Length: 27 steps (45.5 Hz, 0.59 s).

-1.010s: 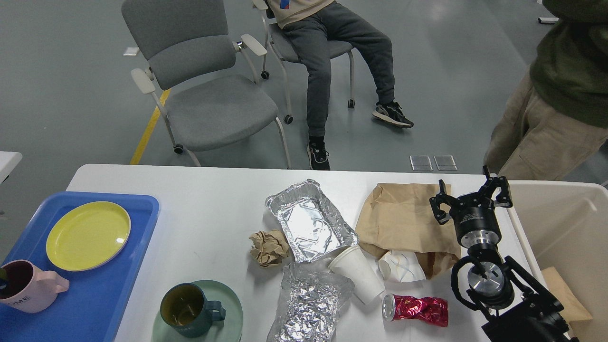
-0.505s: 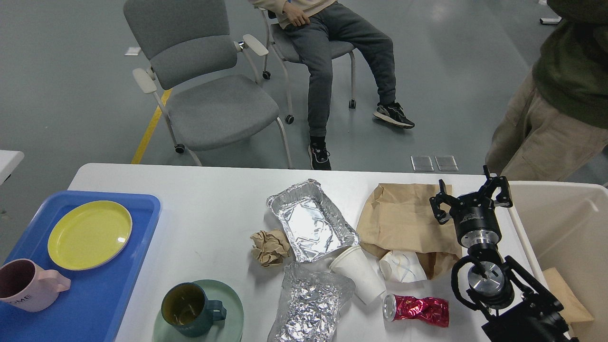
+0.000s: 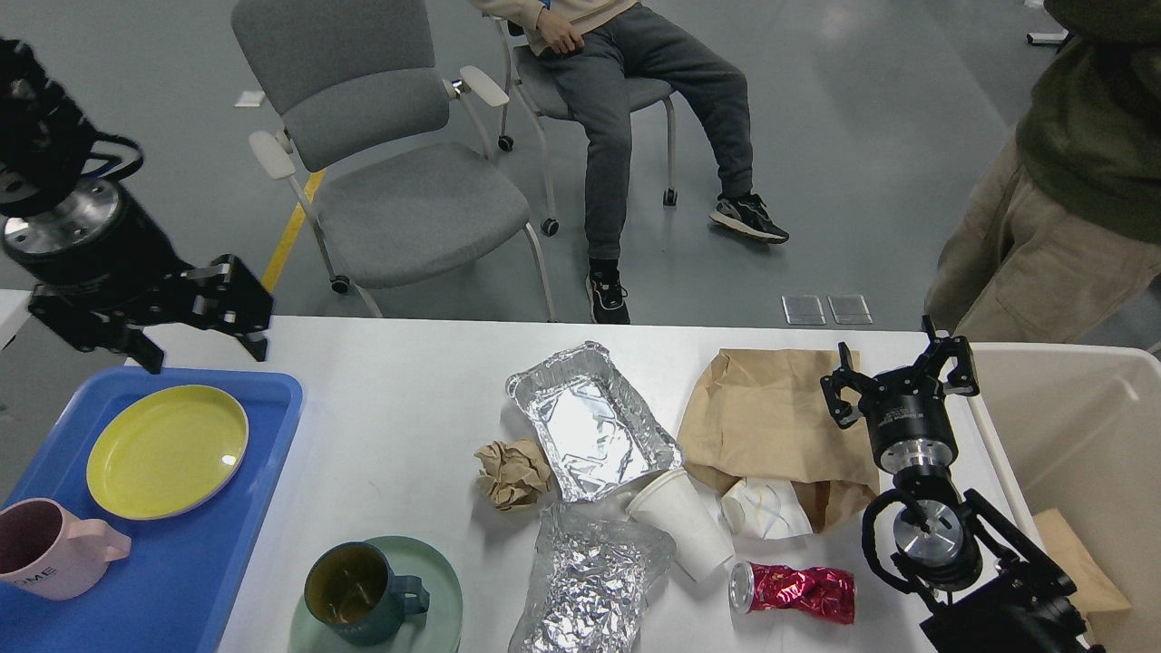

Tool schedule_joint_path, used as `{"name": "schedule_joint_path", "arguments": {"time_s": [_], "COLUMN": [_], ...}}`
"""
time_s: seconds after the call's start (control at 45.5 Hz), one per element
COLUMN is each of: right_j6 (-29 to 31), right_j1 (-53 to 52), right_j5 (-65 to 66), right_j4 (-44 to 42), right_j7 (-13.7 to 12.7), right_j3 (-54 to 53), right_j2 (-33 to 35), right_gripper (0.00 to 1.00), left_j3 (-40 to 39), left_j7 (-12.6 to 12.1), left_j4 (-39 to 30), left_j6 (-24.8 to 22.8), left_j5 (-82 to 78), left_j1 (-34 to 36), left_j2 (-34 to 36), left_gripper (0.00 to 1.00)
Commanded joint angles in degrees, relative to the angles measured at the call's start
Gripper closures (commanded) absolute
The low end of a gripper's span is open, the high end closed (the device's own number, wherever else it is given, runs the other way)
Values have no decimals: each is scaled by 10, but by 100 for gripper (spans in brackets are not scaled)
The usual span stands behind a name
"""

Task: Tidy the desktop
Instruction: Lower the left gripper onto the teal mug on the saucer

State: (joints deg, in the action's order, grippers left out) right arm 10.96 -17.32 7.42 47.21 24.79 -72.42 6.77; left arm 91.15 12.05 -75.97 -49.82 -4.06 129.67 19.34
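The white desktop (image 3: 399,381) carries litter in its middle and right part: a crumpled brown paper ball (image 3: 512,473), a foil tray (image 3: 590,422), crumpled foil (image 3: 590,580), a tipped white paper cup (image 3: 685,521), a squashed white cup (image 3: 766,510), a crushed red can (image 3: 798,589) and a brown paper bag (image 3: 771,417). My right gripper (image 3: 898,376) stands open and empty over the bag's right edge. At the far left, my left gripper (image 3: 204,349) hangs open and empty above the far edge of the blue tray (image 3: 181,562).
The tray holds a yellow plate (image 3: 168,449) and a pink mug (image 3: 50,549). A dark green mug (image 3: 354,594) sits on a green saucer (image 3: 440,589) at the front. A beige bin (image 3: 1070,435) stands at the right. Behind the table are a grey chair (image 3: 399,181) and two people.
My left arm has come into view at the upper left, its gripper now over the tray's far edge. The right arm and the litter have not moved.
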Motion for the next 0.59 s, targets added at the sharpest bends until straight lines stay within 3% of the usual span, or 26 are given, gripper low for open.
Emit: {"name": "schedule_joint_path", "arguments": {"time_s": [0.0, 0.066, 0.154, 0.571], "right_j6": [0, 0, 0, 0], "right_j1": [0, 0, 0, 0], "right_j5": [0, 1, 1, 0], "right_j4": [0, 0, 0, 0], "right_j7": [0, 0, 0, 0], "right_j3": [0, 0, 0, 0], "right_j2": [0, 0, 0, 0], "right_gripper": [0, 0, 0, 0], "left_j3": [-48, -67, -71, -57], "left_j7": [-61, -98, -120, -119], "left_j4": [-118, -166, -206, -219], "left_j6": [48, 88, 132, 129], "left_j5": [69, 97, 113, 113], "left_j1": [87, 113, 131, 86], "left_j2": [-56, -59, -63, -53], "left_gripper": [9, 9, 9, 9]}}
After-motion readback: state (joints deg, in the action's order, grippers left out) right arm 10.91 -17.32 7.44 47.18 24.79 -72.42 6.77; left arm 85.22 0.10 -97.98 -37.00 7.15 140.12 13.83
